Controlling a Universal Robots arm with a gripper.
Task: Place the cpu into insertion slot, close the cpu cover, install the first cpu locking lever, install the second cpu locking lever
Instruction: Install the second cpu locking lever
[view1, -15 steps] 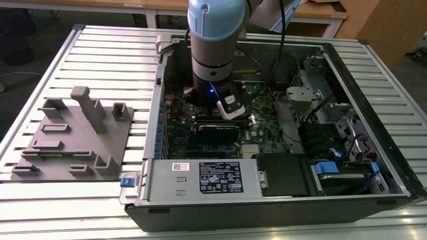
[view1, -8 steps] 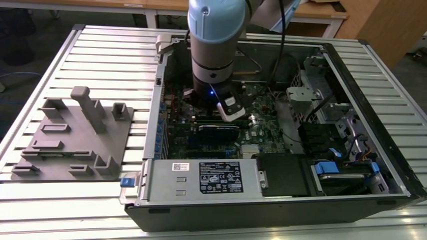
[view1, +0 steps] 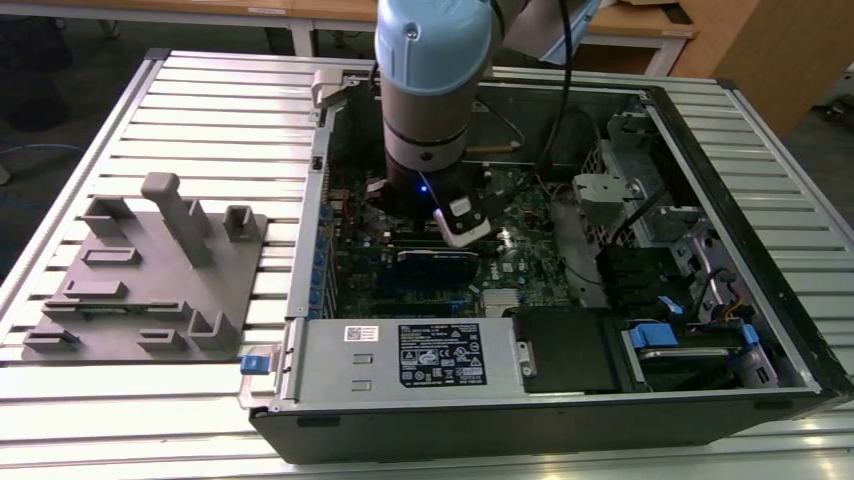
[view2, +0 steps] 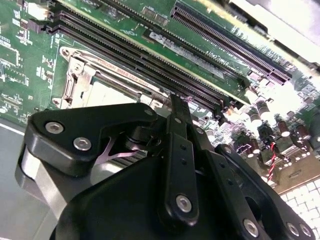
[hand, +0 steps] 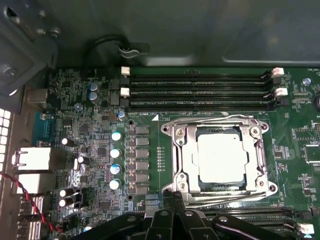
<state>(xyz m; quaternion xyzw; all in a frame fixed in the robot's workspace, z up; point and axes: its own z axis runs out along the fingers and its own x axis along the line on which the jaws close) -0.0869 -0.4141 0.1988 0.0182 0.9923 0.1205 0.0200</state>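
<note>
1. In the exterior view I see my arm (view1: 430, 90) reaching down into the open computer case (view1: 561, 400), which lies on the slatted surface (view1: 200, 100). The wrist end sits low over the green circuit board (view1: 400, 275), beyond the grey power supply box (view1: 400, 355) at the case's near wall. A grey fixture block (view1: 147, 280) rests on the surface, just beside the case, toward the exterior view's left.

2. In the second wrist view the gripper (view2: 176, 107) is just beside the insertion slot (view2: 82, 75). The black fingers (view2: 179, 150) look drawn together into one narrow tip with nothing between them. The tip is at the slot's metal rim; I cannot tell whether it touches.

3. In the first wrist view the cpu (hand: 222, 157) lies flat inside the insertion slot (hand: 176, 135), its dull silver top showing through the square cut-out of the cpu cover (hand: 186, 155), which lies down over it. Thin wire levers (hand: 220, 119) run along the slot's edges. The long black memory slots (hand: 197, 92) lie just beside the slot.
</note>
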